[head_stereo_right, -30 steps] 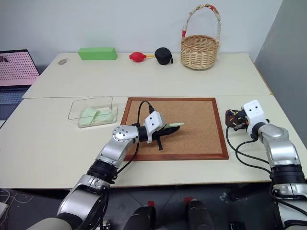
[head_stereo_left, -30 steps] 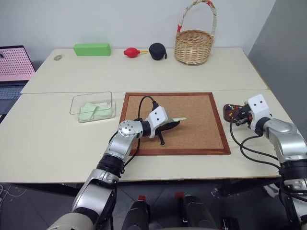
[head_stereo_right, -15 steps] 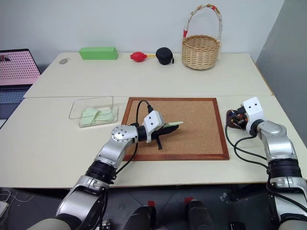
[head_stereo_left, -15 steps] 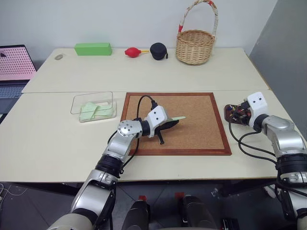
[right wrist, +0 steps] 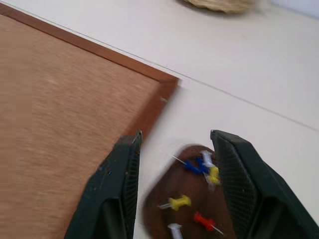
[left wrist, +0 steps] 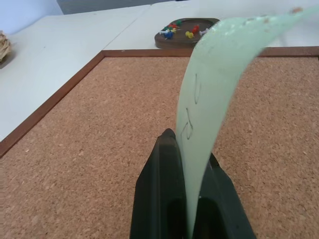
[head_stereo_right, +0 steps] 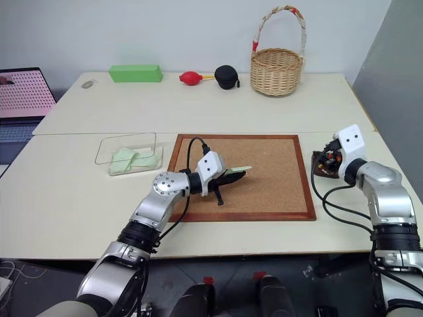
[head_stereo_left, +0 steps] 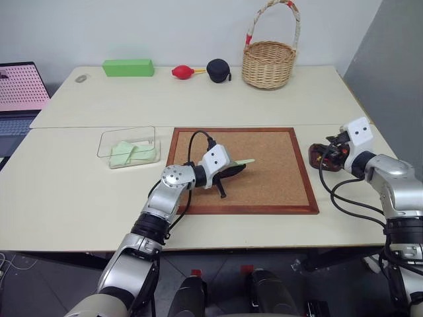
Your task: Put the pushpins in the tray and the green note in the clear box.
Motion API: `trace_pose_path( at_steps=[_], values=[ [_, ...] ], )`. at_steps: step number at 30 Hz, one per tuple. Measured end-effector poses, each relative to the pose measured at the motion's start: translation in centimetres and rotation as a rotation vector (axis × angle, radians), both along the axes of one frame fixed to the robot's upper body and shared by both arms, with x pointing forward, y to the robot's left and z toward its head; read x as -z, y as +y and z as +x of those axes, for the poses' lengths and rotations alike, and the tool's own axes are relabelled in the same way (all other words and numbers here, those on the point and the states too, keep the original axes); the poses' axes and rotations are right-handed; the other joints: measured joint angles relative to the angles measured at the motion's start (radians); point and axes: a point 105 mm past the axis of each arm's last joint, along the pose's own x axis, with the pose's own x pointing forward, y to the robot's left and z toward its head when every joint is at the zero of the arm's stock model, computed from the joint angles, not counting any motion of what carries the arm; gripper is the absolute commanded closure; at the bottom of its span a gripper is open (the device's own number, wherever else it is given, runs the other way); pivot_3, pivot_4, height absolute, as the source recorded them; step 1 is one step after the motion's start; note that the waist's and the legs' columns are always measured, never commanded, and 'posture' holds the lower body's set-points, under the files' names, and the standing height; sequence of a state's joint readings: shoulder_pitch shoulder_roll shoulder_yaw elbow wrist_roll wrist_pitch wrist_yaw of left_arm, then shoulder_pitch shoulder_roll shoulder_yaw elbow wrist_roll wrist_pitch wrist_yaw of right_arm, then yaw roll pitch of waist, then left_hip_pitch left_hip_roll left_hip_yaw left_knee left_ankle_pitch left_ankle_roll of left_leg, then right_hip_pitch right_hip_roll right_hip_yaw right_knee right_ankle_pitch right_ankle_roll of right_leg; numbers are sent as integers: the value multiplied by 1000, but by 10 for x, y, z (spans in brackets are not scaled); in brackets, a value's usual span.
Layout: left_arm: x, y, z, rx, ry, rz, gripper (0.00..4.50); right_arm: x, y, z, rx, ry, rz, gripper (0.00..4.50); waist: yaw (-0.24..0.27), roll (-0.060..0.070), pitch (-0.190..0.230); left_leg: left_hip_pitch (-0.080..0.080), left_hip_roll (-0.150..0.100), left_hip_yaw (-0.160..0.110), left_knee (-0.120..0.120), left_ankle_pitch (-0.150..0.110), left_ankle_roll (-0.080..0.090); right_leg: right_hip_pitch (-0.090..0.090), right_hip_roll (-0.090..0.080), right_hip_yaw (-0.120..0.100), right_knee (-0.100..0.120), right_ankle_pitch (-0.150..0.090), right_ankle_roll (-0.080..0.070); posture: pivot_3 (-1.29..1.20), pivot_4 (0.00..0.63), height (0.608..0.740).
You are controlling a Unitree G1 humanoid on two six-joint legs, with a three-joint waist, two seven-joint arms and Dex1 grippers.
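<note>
Clear box (head_stereo_left: 127,146): left of cork board (head_stereo_left: 264,172), green slips inside. Left gripper (left wrist: 192,149): over board, jaws clamped on green note (left wrist: 219,84); wrist view reveals handwriting. Right gripper (right wrist: 174,149): jaws apart, empty, above tray (right wrist: 187,209); wrist view shows pushpins (right wrist: 192,199) inside.

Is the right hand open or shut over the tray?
Open. The right hand has its two fingers spread apart with nothing between them, above the tray of pushpins.

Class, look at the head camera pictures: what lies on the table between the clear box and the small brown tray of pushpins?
In the left eye view, the cork board lies between the clear box and the tray. Over it, the left gripper holds the green note.
</note>
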State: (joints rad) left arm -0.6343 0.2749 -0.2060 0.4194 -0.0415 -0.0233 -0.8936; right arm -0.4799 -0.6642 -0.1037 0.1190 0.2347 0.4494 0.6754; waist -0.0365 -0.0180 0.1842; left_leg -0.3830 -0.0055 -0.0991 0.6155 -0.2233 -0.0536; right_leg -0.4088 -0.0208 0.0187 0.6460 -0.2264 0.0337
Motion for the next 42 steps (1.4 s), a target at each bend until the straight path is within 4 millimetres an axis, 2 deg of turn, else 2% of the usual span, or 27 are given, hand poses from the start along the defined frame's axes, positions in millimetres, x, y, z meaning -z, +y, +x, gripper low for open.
trace_pose_path(
  at_steps=[3,4,5,6,7,8,10,14,15,19,25,30,32,34,42],
  values=[
    [-15,23,7,-71,-32,11,4500,-7,32,-15,-170,-28,-10,2170,-8,0,1,0,1,0,0,0,0,0,1,0,1,0,0,0,150,740],
    [-25,40,9,-117,-52,25,4500,-14,48,-21,-247,-48,6,2170,-14,1,1,0,1,-1,0,0,0,0,1,0,1,0,0,0,150,740],
    [-28,46,10,-135,-61,29,4500,-16,54,-23,-272,-56,9,2170,-16,1,1,1,1,-1,0,0,0,0,1,0,1,0,0,0,150,740],
    [-37,68,11,-201,-80,49,4500,-24,68,-29,-336,-78,23,2170,-18,1,1,1,1,-1,0,0,0,0,1,0,2,0,0,0,150,740],
    [-39,77,11,-222,-84,63,4500,-26,73,-32,-359,-83,27,2170,-20,1,1,1,1,-1,0,0,0,0,1,0,1,0,0,0,150,740],
    [-41,98,10,-284,-81,95,4500,-29,84,-36,-403,-89,28,2170,-21,1,1,1,1,-1,0,0,0,0,1,-1,2,0,0,0,150,740],
    [-42,120,10,-353,-76,121,4500,-32,93,-40,-444,-85,34,2170,-20,1,1,1,1,-1,0,0,0,0,1,-1,1,0,0,0,150,740],
    [-53,184,8,-558,-76,209,4500,-41,124,-45,-552,-94,41,2170,-17,0,2,0,1,-2,0,0,0,0,0,-2,1,0,0,0,150,740],
    [-59,202,9,-629,-84,228,4500,-42,132,-47,-580,-93,44,2170,-17,0,2,0,1,-2,0,0,0,-1,0,-2,0,0,0,0,150,740],
    [-61,252,13,-830,-74,276,4500,-37,155,-51,-653,-76,53,2170,-12,0,2,0,1,-3,-1,0,0,-1,0,-3,0,0,0,0,150,740],
    [-51,271,22,-911,-39,316,4500,-29,174,-57,-711,-53,43,2170,4,-1,2,-2,0,-3,0,0,0,-2,-1,-3,0,0,0,0,150,740],
    [-51,273,29,-905,-21,316,4500,-32,183,-56,-720,-72,46,2170,4,-1,2,-2,0,-2,0,0,0,-3,-1,-3,1,0,0,0,150,740],
    [-50,272,31,-897,-12,322,4100,-32,184,-56,-719,-70,49,2149,4,-1,2,-2,0,-2,0,0,0,-3,-1,-2,1,0,0,0,150,740],
    [-47,272,31,-889,1,326,3885,-31,184,-57,-719,-66,52,2149,4,-1,2,-2,0,-2,0,0,0,-3,-1,-2,1,0,0,0,150,740],
    [-45,269,31,-860,14,343,2307,-31,185,-57,-718,-59,53,2149,4,-1,2,-2,0,-2,0,0,0,-3,-1,-3,1,0,0,0,150,740]
  ],
)
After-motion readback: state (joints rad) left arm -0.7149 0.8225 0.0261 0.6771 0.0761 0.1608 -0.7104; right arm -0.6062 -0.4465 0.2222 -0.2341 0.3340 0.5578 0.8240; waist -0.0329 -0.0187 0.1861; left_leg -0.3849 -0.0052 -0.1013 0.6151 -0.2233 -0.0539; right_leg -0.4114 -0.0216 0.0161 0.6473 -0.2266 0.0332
